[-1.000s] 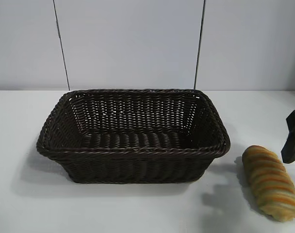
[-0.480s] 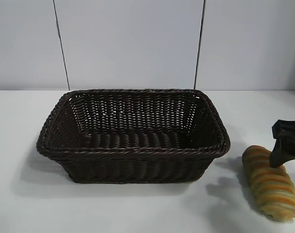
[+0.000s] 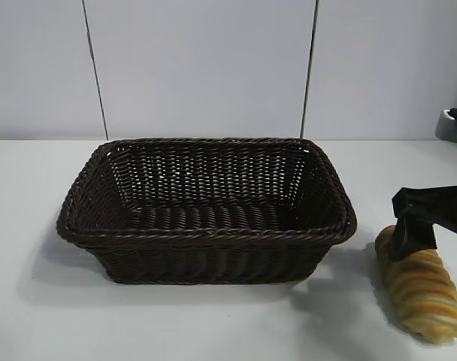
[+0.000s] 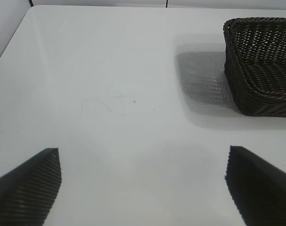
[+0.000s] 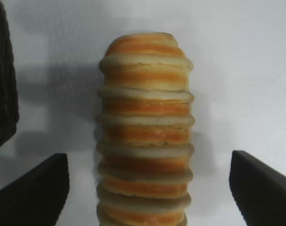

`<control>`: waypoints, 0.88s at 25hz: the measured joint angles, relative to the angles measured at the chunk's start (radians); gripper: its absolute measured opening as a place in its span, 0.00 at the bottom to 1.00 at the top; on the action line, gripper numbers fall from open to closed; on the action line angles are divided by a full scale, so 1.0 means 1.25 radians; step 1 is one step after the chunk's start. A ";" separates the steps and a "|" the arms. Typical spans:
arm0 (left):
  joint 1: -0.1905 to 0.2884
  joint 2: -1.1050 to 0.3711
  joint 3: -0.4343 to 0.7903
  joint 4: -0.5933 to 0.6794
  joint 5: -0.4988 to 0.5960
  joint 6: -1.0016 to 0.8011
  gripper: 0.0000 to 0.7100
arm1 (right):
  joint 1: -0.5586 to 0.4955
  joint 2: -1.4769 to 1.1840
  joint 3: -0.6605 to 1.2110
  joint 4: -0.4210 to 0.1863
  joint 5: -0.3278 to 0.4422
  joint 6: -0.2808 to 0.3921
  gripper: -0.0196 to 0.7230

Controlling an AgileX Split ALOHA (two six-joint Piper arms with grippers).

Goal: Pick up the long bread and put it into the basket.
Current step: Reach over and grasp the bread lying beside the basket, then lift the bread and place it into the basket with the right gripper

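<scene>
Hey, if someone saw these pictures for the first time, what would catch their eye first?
Probably the basket, a big dark woven one sitting mid-table with nothing in it. Next, the long bread, striped gold and orange, lying on the white table to the basket's right. The right hand hangs over the bread's far end, its fingers open on either side of the loaf without touching it.

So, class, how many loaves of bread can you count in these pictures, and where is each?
1. The long bread lies on the table right of the basket, under the right pincer. None shows inside the basket.
</scene>
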 joint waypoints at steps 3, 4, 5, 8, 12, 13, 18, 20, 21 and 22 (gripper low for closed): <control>0.000 0.000 0.000 0.000 0.000 0.000 0.97 | 0.002 0.020 -0.004 0.004 -0.004 0.016 0.38; 0.000 0.000 0.000 0.000 0.000 0.000 0.97 | 0.003 0.021 -0.004 0.004 -0.004 0.021 0.28; 0.000 0.000 0.000 0.000 0.000 0.000 0.97 | 0.004 0.020 -0.004 0.004 -0.004 0.023 0.20; 0.000 0.000 0.000 0.000 0.000 0.000 0.97 | 0.004 0.004 -0.007 0.003 0.020 0.027 0.13; 0.000 0.000 0.000 0.000 0.000 0.000 0.97 | 0.004 -0.037 -0.064 -0.016 0.114 0.027 0.13; 0.000 0.000 0.000 0.000 0.000 0.000 0.97 | 0.004 -0.048 -0.090 -0.024 0.146 0.027 0.12; 0.000 0.000 0.000 0.000 0.000 0.000 0.97 | 0.004 -0.102 -0.227 -0.041 0.290 0.030 0.11; 0.000 0.000 0.000 0.000 0.000 0.000 0.97 | 0.004 -0.110 -0.283 -0.042 0.332 0.030 0.11; 0.000 0.000 0.000 0.000 0.000 0.000 0.97 | 0.004 -0.112 -0.305 -0.042 0.347 0.029 0.11; 0.000 0.000 0.000 0.000 0.000 0.000 0.97 | 0.004 -0.112 -0.320 -0.042 0.359 0.025 0.11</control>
